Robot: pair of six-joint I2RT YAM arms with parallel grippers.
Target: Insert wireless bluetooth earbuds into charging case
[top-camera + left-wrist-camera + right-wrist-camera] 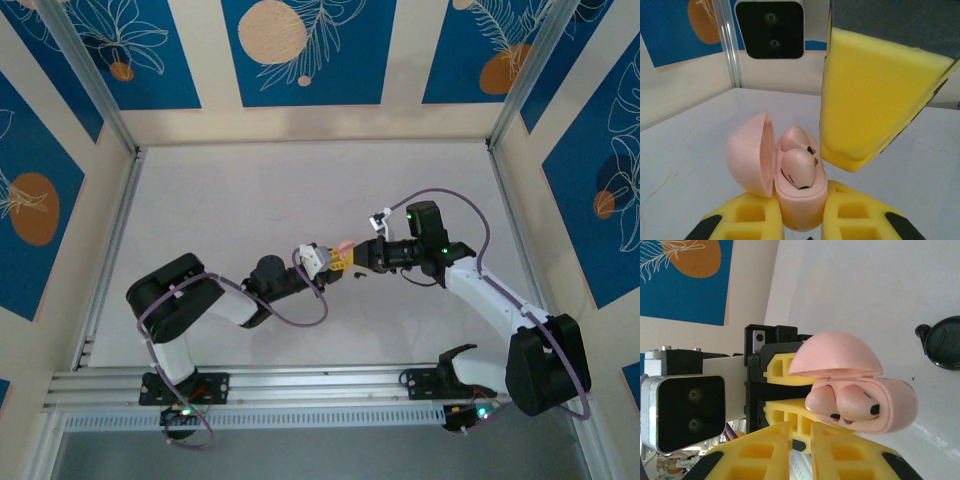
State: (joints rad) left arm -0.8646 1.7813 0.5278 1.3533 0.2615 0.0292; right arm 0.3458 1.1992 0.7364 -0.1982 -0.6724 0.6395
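My left pincer (800,222) pinches the pink charging case (801,202) by its base, holding it clear of the worktop (685,165) with its lid (747,152) swung open. Both pale pink earbuds (799,167) sit side by side in their wells. My right pincer (801,437) is slightly open and empty, its tips just beside the case. A black round case (942,342) lies on the worktop beyond.
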